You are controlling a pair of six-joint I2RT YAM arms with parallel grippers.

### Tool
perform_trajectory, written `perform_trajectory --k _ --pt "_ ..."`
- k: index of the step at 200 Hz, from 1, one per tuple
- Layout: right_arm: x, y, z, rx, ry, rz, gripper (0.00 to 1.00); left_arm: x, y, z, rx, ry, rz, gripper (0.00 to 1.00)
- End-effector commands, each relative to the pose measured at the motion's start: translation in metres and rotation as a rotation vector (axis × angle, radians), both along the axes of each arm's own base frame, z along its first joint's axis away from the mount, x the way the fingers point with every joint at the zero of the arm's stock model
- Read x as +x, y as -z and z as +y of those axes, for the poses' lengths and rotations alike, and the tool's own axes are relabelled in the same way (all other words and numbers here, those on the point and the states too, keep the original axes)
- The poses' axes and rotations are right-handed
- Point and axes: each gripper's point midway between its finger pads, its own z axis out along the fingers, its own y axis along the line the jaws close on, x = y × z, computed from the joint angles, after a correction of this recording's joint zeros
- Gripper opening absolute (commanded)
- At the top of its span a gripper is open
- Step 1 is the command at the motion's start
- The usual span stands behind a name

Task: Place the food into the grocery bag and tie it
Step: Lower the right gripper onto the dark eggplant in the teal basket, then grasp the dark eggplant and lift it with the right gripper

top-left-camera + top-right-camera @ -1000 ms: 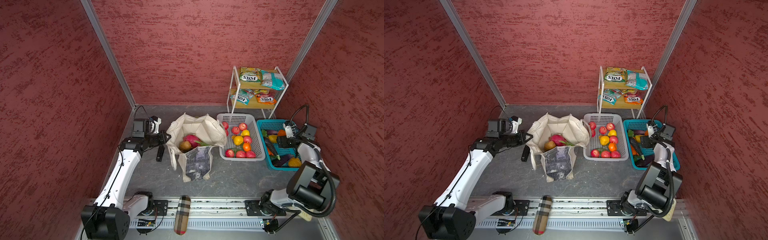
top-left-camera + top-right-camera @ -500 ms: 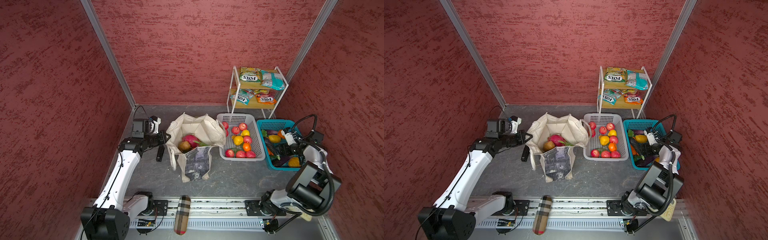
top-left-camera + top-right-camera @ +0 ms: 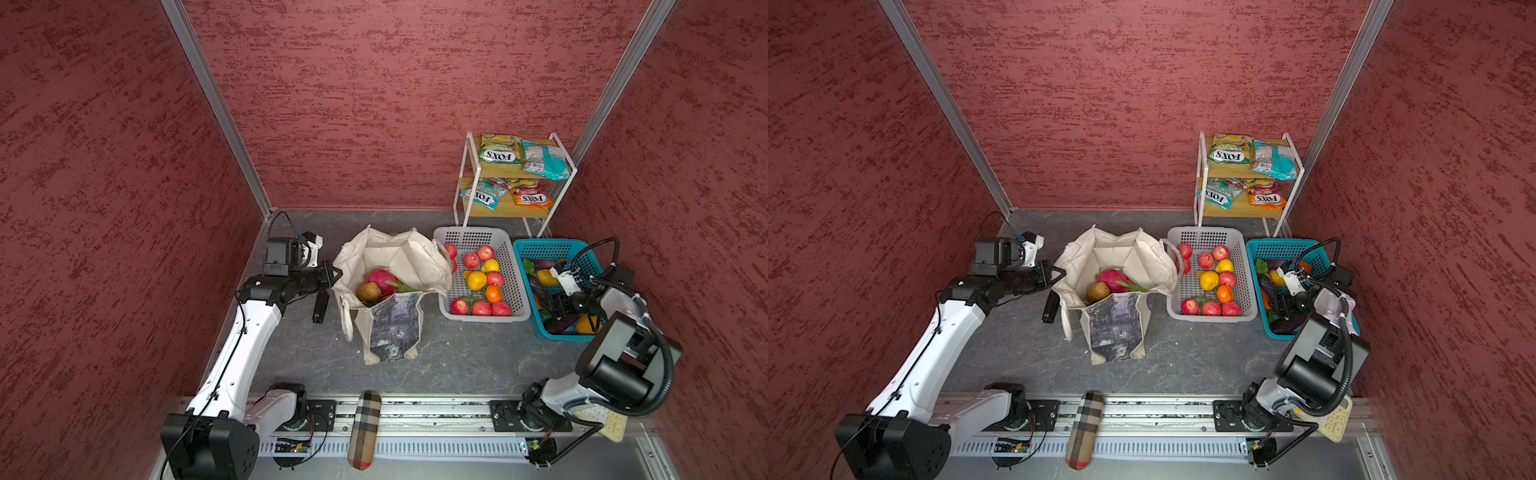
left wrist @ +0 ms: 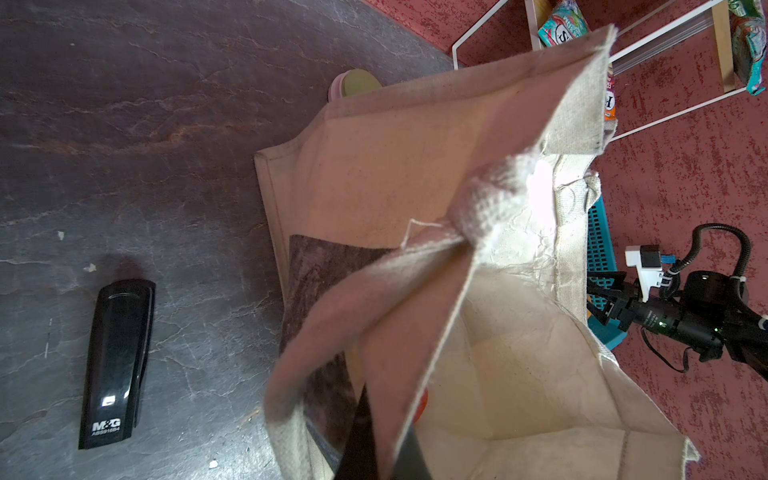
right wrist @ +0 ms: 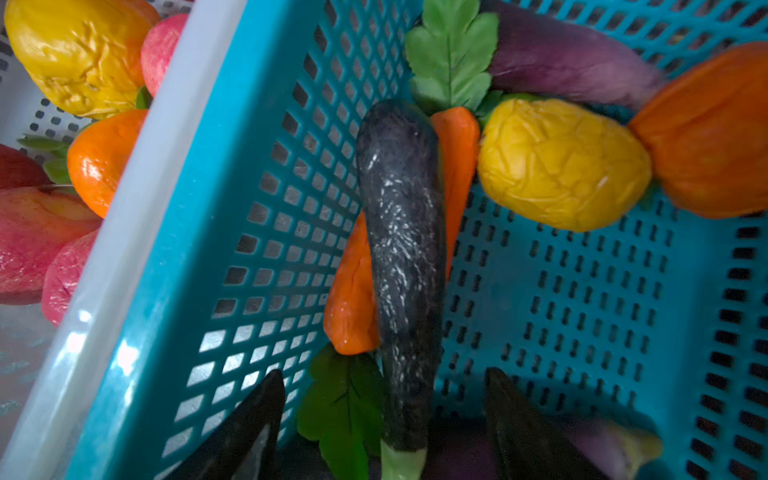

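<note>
While the packets point(image 3: 500, 150) read FOX'S, the stapler point(image 4: 116, 365) reads M&G.

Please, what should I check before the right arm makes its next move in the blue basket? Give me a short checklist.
1. Left gripper shut on the grocery bag rim: ok.
2. Bag mouth open: ok.
3. Right gripper open, astride the dark eggplant: ok.
4. Eggplant lies free: not ok, it lies across an orange vegetable.
5. Fingers clear of the blue basket wall: cannot tell.
</note>
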Motion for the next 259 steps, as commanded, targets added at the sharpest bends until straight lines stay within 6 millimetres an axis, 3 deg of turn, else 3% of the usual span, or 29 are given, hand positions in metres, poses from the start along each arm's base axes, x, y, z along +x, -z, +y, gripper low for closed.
perform_trajectory --k 1,129,145,172,222,259 --pt "0.008 -0.005 -0.001 -0.019 -0.030 -0.013 0.75 0.001 -0.012 -0.003 -0.003 0.015 -0.057 0.00" --pt "0.034 0.028 0.002 -0.054 -0.066 0.066 0.75 0.002 -0.007 -0.003 0.003 0.013 -0.040 0.00" --pt "0.036 0.032 0.002 -0.047 -0.059 0.073 0.71 0.003 -0.006 -0.002 0.005 0.011 -0.038 0.00" --pt "0.039 0.035 0.000 -0.032 -0.037 0.085 0.55 0.003 -0.006 -0.002 0.005 0.012 -0.037 0.00" --pt "0.045 0.028 -0.001 -0.005 0.001 0.078 0.39 0.003 -0.007 -0.002 0.008 0.010 -0.042 0.00" --pt "0.056 0.011 -0.006 -0.003 0.070 0.014 0.36 0.003 -0.007 -0.001 0.008 0.006 -0.046 0.00"
